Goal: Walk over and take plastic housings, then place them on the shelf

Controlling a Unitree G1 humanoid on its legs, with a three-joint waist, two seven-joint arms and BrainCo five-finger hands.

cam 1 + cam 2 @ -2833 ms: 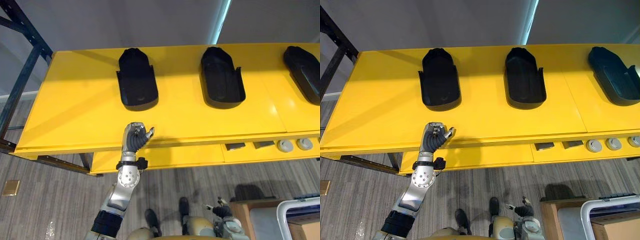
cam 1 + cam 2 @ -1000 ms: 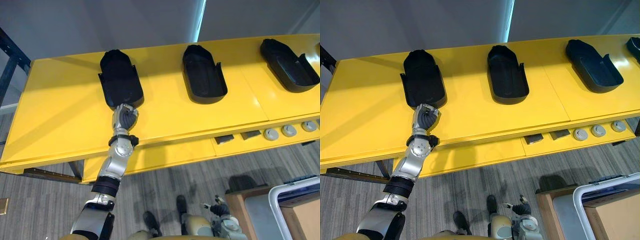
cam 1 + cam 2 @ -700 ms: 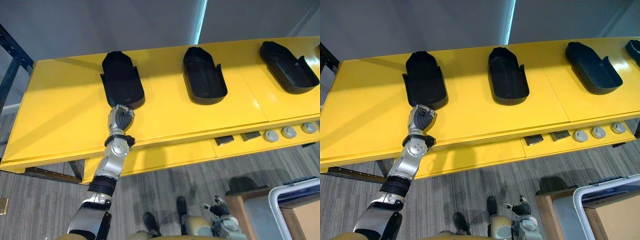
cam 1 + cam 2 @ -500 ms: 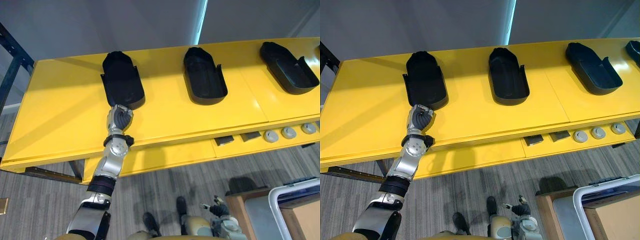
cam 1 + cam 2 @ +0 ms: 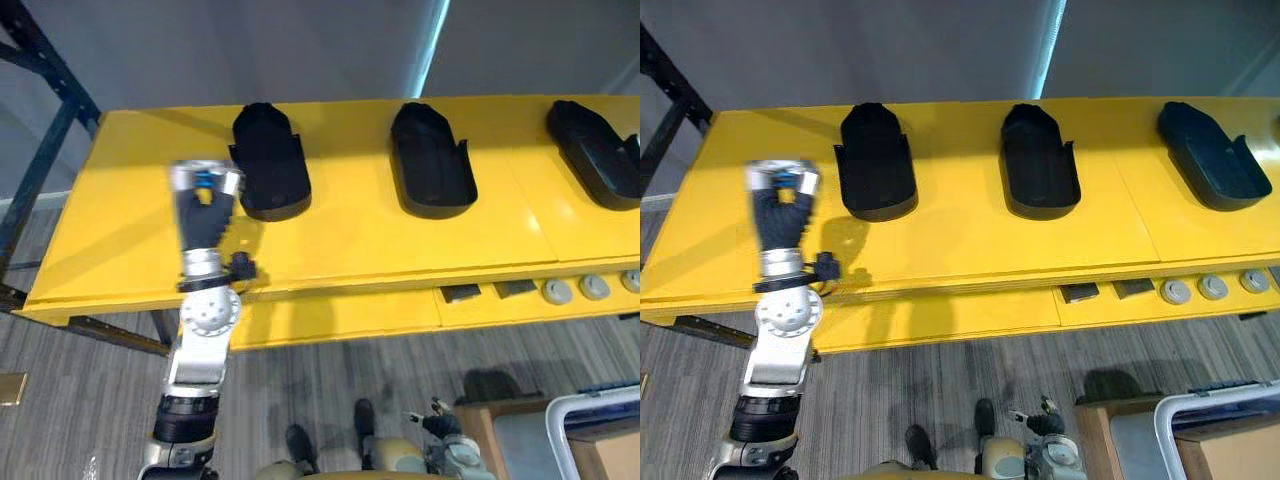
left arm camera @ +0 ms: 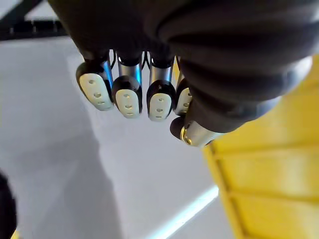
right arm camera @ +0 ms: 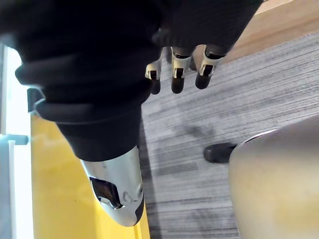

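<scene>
You are looking at three black plastic housings lying hollow side up, well apart, in a row on the yellow worktop [image 5: 350, 240]: the left housing [image 5: 268, 160], the middle housing [image 5: 432, 172] and the right housing [image 5: 598, 162], which is sitting angled.

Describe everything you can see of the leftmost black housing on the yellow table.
The leftmost housing is a long black shell of matte, plastic-looking material, lying hollow side up. Its far end is narrower and rounded, its near end is wider, and low walls run along both sides. It rests flat on the yellow table, pointing lengthwise away from the robot. The left hand hangs beside it, apart.
</scene>
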